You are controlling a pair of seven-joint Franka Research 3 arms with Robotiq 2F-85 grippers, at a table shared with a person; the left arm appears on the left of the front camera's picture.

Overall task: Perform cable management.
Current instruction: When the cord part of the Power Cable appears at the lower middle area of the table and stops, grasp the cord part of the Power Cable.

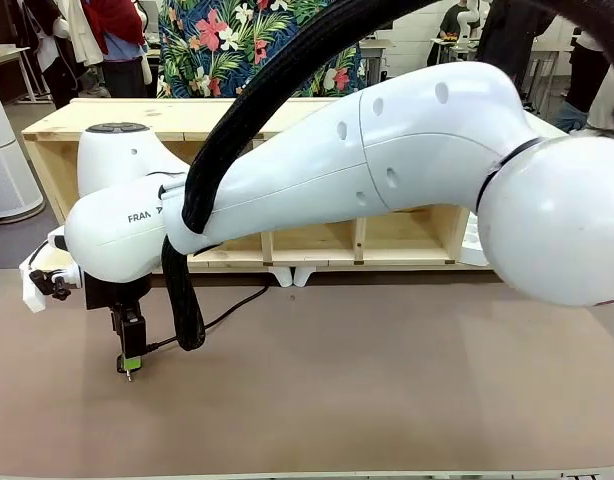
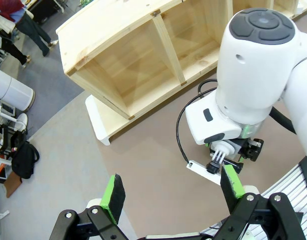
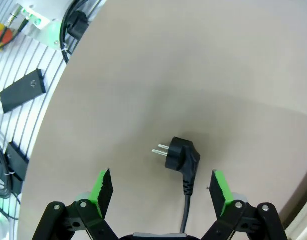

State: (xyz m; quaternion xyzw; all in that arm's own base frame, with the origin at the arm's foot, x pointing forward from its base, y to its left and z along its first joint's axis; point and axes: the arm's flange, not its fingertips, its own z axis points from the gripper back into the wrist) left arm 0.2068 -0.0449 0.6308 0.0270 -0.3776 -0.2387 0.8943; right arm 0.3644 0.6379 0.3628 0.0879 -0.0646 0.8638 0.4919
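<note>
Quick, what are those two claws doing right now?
Left gripper: open, empty.
Right gripper: open above the cable plug, not gripping it.

Right arm: the white, smooth-shelled right arm (image 1: 407,140) comes in from the robot's right and reaches across the middle to the left side. Its forearm slopes down toward the wrist.
Right wrist: the rounded white right wrist (image 2: 258,65) has a dark grey button cap on top and is bent so the tool points straight down.
Right gripper: the black two-finger right gripper (image 3: 161,189) with green pads hangs vertical with its tips low. Its jaws are spread wide and the pads face each other.
Left gripper: the black two-finger left gripper (image 2: 172,190) with green pads is held high, looking down on the right wrist. Its jaws are spread wide.
</note>
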